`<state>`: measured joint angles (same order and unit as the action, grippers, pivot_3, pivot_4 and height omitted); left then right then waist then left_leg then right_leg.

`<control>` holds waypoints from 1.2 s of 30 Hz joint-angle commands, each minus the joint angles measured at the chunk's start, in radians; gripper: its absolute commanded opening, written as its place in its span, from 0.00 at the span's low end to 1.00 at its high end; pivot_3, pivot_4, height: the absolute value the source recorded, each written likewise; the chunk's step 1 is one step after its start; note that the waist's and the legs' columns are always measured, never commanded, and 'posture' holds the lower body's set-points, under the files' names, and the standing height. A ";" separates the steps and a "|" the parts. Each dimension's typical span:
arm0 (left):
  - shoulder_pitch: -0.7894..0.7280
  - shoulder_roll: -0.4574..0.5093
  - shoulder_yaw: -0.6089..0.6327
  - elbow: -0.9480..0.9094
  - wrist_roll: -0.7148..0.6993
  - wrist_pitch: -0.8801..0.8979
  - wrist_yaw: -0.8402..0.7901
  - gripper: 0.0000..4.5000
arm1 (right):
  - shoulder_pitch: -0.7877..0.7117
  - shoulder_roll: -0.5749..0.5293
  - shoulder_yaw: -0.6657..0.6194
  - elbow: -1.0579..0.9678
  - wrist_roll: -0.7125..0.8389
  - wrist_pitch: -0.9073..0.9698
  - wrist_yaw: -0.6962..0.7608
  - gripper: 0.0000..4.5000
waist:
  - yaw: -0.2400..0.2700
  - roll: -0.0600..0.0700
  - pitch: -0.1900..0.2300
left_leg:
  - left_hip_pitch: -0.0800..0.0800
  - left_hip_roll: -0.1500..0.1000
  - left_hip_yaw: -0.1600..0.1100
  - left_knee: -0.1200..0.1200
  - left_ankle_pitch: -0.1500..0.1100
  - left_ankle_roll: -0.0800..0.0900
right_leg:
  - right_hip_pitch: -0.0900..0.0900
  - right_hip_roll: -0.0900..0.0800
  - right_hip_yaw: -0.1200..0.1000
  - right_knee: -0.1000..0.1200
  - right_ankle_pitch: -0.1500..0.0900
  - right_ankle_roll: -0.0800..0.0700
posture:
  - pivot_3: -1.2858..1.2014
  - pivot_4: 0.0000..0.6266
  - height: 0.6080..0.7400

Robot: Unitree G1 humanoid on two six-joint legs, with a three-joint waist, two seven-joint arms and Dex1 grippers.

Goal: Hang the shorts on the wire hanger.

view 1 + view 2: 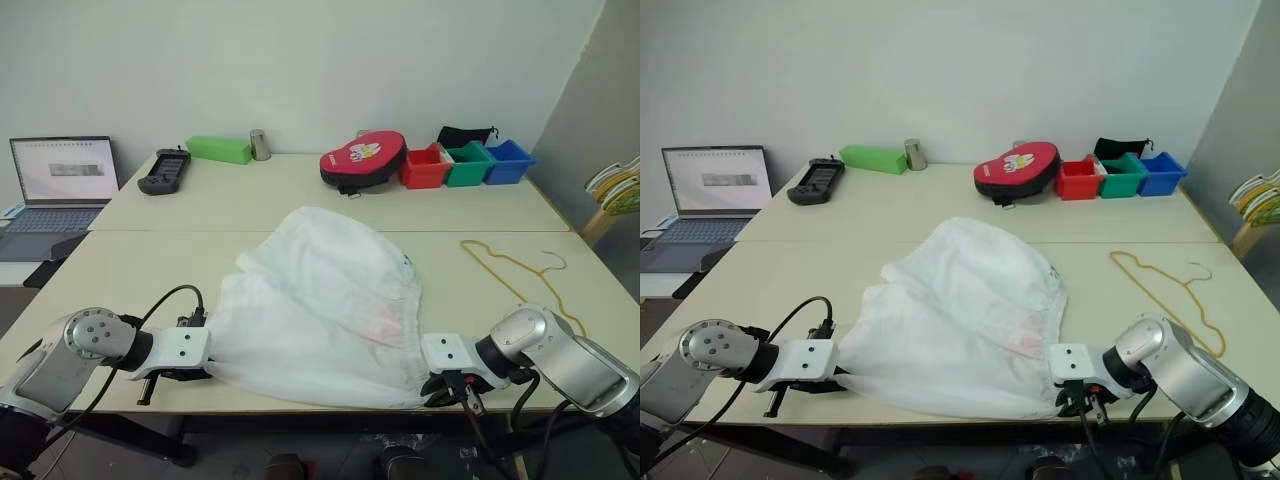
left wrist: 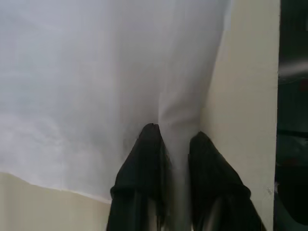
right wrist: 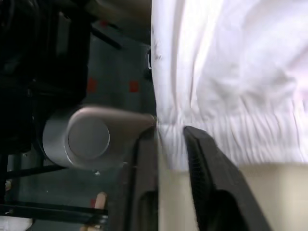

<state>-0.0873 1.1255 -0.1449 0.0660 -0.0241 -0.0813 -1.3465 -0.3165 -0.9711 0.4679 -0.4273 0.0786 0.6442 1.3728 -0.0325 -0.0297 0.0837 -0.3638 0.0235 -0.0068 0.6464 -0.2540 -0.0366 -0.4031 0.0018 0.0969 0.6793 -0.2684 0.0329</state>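
The white shorts (image 1: 320, 300) lie rumpled and puffed up on the table, reaching its front edge, with a faint pink mark near the waist. At their left front corner my left gripper (image 2: 175, 149) has its black fingers (image 2: 144, 163) a little apart, and a fold of fabric runs between them. My right gripper (image 3: 169, 132) sits at the right front corner over the table edge. Its fingers (image 3: 202, 154) are also slightly apart, astride the gathered waistband. The thin yellow-orange wire hanger (image 1: 520, 280) lies flat on the table to the right of the shorts, beyond my right arm.
Along the table's far side stand a black controller (image 1: 163, 170), a green box (image 1: 218, 149), a metal cup (image 1: 260, 145), a red case (image 1: 363, 160) and red (image 1: 425, 168), green (image 1: 470, 163) and blue (image 1: 510, 160) bins. A laptop (image 1: 60, 180) sits far left. A bunch of hangers (image 1: 620, 190) is at the right edge.
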 commanded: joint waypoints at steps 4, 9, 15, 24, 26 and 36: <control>-0.038 0.029 -0.009 -0.055 -0.107 0.045 -0.182 0.54 | 0.002 -0.067 -0.111 -0.139 0.099 0.073 0.009 0.60 | -0.023 0.000 0.000 | -0.001 0.003 0.002 0.000 -0.002 -0.003 | -0.002 0.002 0.000 0.000 0.000 0.000 | 0.47 0.07 1.00; -0.129 0.128 -0.014 -0.257 -0.424 0.258 -0.268 0.81 | -0.032 -0.090 -0.267 -0.238 0.242 0.256 -0.027 0.90 | -0.057 -0.007 0.004 | -0.001 0.007 -0.002 0.000 -0.003 -0.005 | -0.003 0.008 -0.001 0.001 0.000 0.000 | 0.45 0.06 1.00; -0.482 -0.211 -0.038 -0.213 -0.514 0.530 -0.047 0.98 | -0.068 -0.034 -0.379 0.056 0.157 0.317 -0.286 1.00 | -0.090 -0.008 0.004 | -0.001 0.005 -0.002 0.002 -0.003 -0.005 | 0.001 0.008 0.000 0.000 0.000 0.000 | 0.42 0.08 1.00; -0.544 -0.686 -0.166 -0.176 -0.232 0.507 0.432 0.98 | -0.305 -0.020 -0.322 0.904 -0.098 -0.076 -0.523 1.00 | -0.208 -0.006 0.006 | -0.004 0.004 -0.001 0.014 -0.011 0.006 | 0.015 0.009 0.010 -0.016 0.011 0.017 | 0.40 0.09 1.00; -0.533 -0.755 -0.197 -0.188 -0.212 0.513 0.489 0.98 | -0.399 0.009 -0.296 1.120 -0.137 -0.179 -0.520 1.00 | -0.235 -0.004 0.006 | -0.003 0.005 0.000 0.013 -0.013 0.009 | 0.015 0.011 0.012 -0.016 0.010 0.018 | 0.41 0.09 1.00; -0.480 -0.826 -0.207 -0.237 -0.175 0.572 0.593 0.98 | -0.691 0.185 -0.340 1.630 -0.133 -0.255 -0.475 1.00 | -0.294 -0.001 0.008 | 0.003 0.003 0.009 0.014 -0.014 0.011 | 0.020 0.013 0.025 -0.016 0.014 0.023 | 0.45 0.09 1.00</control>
<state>-0.5710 0.2887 -0.3827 -0.1396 -0.2098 0.4926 -0.7688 -0.9539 -0.7926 0.1588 1.1773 -0.0594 0.4014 0.8944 -0.3265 -0.0308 0.0918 -0.3607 0.0259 0.0020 0.6611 -0.2673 -0.0255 -0.3828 0.0146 0.1230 0.6638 -0.2539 0.0558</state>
